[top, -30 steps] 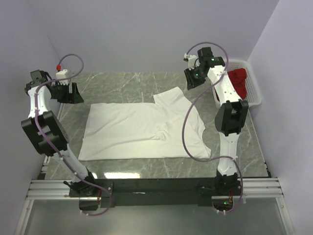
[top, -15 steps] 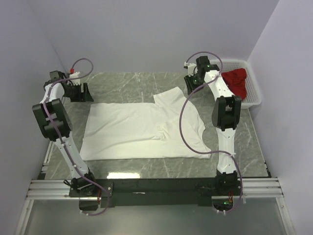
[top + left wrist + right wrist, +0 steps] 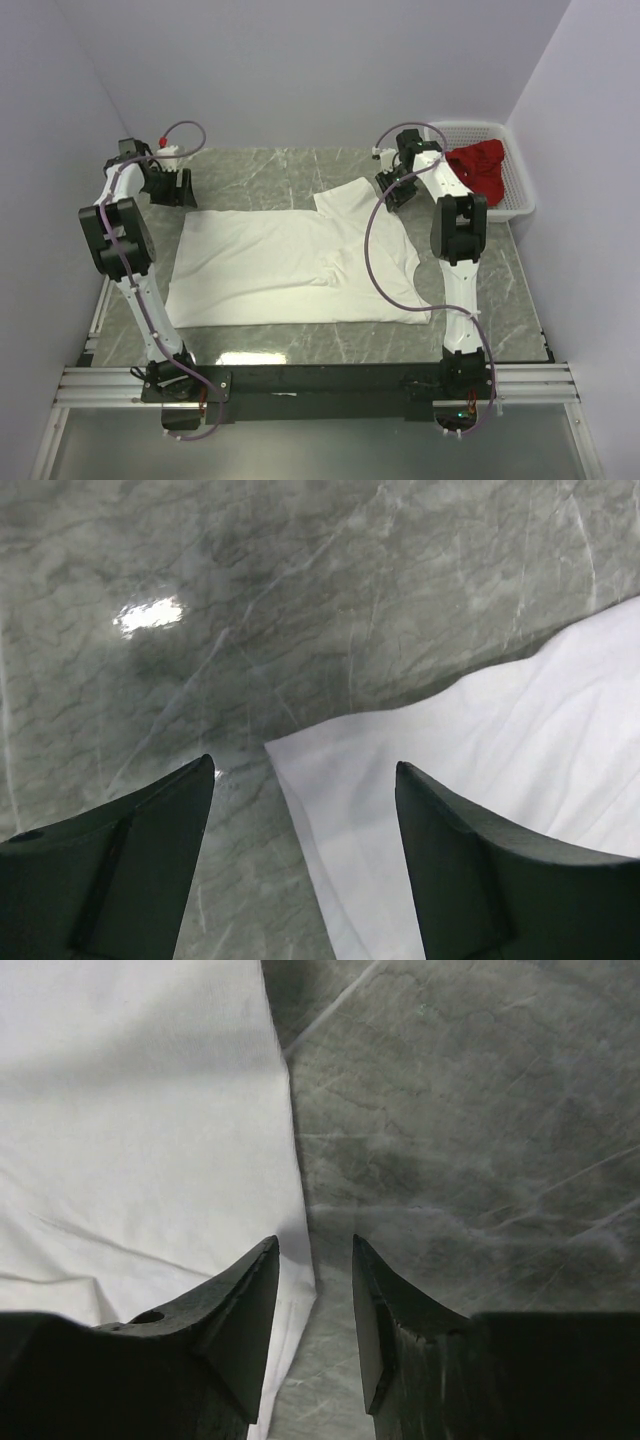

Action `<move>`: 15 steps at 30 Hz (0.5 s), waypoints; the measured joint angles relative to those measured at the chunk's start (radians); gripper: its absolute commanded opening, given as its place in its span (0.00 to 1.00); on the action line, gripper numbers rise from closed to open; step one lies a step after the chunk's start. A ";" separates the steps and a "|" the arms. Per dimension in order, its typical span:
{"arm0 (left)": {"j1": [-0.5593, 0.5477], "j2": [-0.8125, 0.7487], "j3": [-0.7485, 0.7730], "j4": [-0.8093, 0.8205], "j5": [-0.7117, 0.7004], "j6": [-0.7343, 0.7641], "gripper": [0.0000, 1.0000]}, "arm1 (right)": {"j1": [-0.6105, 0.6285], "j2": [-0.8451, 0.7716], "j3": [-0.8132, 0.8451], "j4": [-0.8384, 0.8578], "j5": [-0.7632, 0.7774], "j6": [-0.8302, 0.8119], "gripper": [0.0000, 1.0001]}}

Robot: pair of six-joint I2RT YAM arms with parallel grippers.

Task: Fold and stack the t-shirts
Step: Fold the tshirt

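White t-shirt (image 3: pixel 290 265) is lying spread flat across the middle of the grey counter (image 3: pixel 260 170), its neck opening facing the right edge. A red t-shirt (image 3: pixel 480 165) is sitting bunched inside the basket (image 3: pixel 520 195) at the far right corner. The left pincer (image 3: pixel 176 189) is hovering over the white cloth's far left corner, its jaws standing wide apart and gripping nothing. The right pincer (image 3: pixel 315 1250) is hanging just above the far sleeve's edge, its jaws parted by a narrow gap, with nothing clamped between them.
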 measured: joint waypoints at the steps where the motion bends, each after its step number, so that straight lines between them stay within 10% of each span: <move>1: -0.005 0.006 0.003 0.000 -0.004 0.001 0.79 | 0.000 0.000 0.000 0.000 -0.002 0.000 0.43; 15: -0.012 0.013 -0.008 -0.001 -0.027 0.003 0.79 | 0.013 0.003 0.000 0.011 0.018 0.004 0.61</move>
